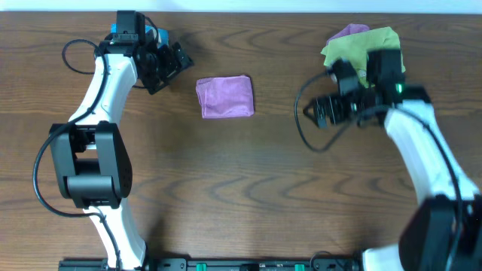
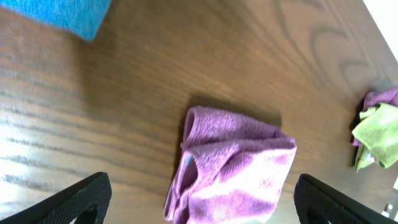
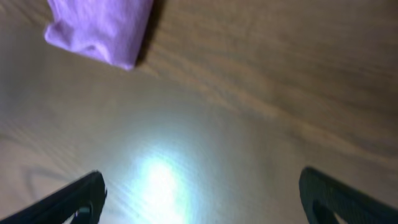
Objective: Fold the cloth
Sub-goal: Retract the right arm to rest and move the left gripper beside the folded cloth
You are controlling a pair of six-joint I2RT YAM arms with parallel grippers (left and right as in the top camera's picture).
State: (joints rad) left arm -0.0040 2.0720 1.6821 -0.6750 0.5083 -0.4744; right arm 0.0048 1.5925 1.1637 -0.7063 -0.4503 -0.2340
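A purple cloth (image 1: 224,97) lies folded into a small square on the wooden table, between the two arms. It also shows in the left wrist view (image 2: 233,168) and at the top left of the right wrist view (image 3: 99,28). My left gripper (image 1: 169,66) is open and empty, to the left of the cloth, its fingertips apart at the sides of the left wrist view (image 2: 202,202). My right gripper (image 1: 320,111) is open and empty, to the right of the cloth, over bare table (image 3: 202,193).
A pile of green and purple cloths (image 1: 361,45) lies at the back right, behind the right arm; it also shows in the left wrist view (image 2: 378,127). A blue cloth (image 1: 154,34) lies at the back left under the left arm, seen in the left wrist view (image 2: 59,14).
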